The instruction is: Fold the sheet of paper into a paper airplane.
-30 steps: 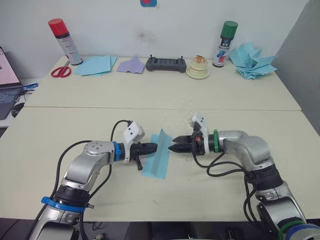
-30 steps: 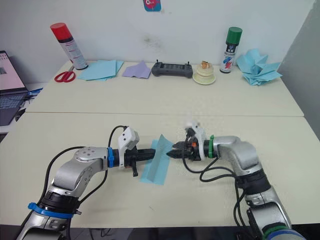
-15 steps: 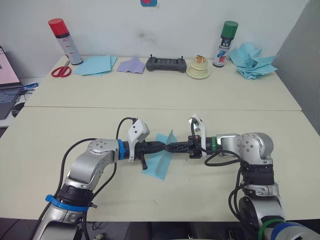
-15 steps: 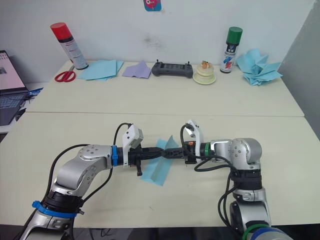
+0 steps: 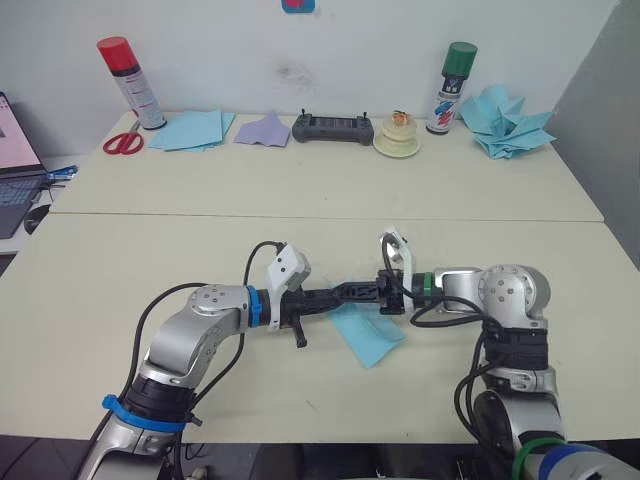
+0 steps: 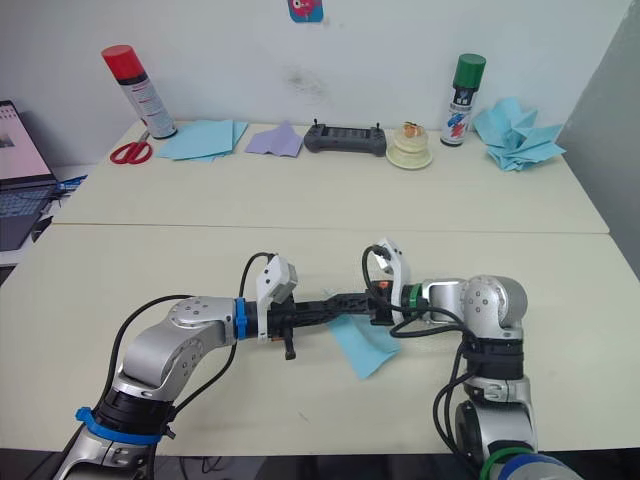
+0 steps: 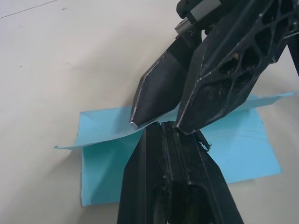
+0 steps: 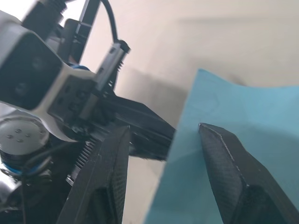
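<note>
Paper sheet (image 5: 367, 334) clamped by left gripper (image 5: 345, 293); right gripper (image 5: 362, 292), jaws apart, overlaps it; scissors (image 5: 122, 143) far off.

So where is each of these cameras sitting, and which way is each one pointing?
Left eye view: head camera, looking forward and down at the sheet of paper; both arms show.
Right eye view: its stereo twin, same scene.
Left wrist view: along the shut left tool at the paper; the right tool's open fingers cross in front.
Right wrist view: along the open right tool at the paper's edge and the left arm.
All views share the paper.
</note>
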You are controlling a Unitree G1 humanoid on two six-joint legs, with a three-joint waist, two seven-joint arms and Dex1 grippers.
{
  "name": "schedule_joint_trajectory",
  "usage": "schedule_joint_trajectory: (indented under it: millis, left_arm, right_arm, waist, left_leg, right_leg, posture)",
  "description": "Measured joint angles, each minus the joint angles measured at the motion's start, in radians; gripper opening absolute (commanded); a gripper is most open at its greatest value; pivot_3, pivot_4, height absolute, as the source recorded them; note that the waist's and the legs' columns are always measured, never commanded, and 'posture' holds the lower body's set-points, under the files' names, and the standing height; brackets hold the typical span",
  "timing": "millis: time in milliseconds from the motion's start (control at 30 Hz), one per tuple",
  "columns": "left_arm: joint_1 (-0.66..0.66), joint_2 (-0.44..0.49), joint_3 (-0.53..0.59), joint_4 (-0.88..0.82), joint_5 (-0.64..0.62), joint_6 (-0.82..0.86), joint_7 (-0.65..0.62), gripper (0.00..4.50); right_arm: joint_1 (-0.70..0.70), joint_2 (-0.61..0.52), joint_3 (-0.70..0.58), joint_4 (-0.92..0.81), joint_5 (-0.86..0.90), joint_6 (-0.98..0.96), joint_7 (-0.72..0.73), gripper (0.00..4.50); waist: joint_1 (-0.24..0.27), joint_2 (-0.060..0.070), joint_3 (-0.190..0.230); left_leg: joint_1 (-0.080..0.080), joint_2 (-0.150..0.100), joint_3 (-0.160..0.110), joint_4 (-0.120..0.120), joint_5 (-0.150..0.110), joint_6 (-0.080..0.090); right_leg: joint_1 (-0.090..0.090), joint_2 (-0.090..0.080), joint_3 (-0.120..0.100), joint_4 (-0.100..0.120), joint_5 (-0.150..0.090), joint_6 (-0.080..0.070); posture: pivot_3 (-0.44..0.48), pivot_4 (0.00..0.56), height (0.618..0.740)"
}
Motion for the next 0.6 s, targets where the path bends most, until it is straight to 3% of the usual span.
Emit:
schedule_joint_trajectory:
  millis: [333, 600]
  left_arm:
    - [0.008, 0.026, -0.045, 0.030, 0.049, -0.034, -0.008, 0.00]
    - [-0.015, -0.006, -0.045, 0.035, 0.029, -0.038, -0.010, 0.00]
  right_arm:
    - [-0.001, -0.141, 0.079, 0.000, 0.004, -0.041, 0.064, 2.40]
    - [-0.001, -0.150, 0.107, -0.022, 0.037, -0.035, 0.078, 2.40]
  waist:
    - [0.000, 0.000, 0.000]
    - [0.000, 0.000, 0.000]
  left_leg:
    - [0.000, 0.000, 0.000, 0.000, 0.000, 0.000]
    - [0.000, 0.000, 0.000, 0.000, 0.000, 0.000]
  right_leg:
    - [0.000, 0.000, 0.000, 0.000, 0.000, 0.000]
    - [0.000, 0.000, 0.000, 0.000, 0.000, 0.000]
  posture:
    - [0.000, 0.150, 0.740]
    - [0.000, 0.150, 0.740]
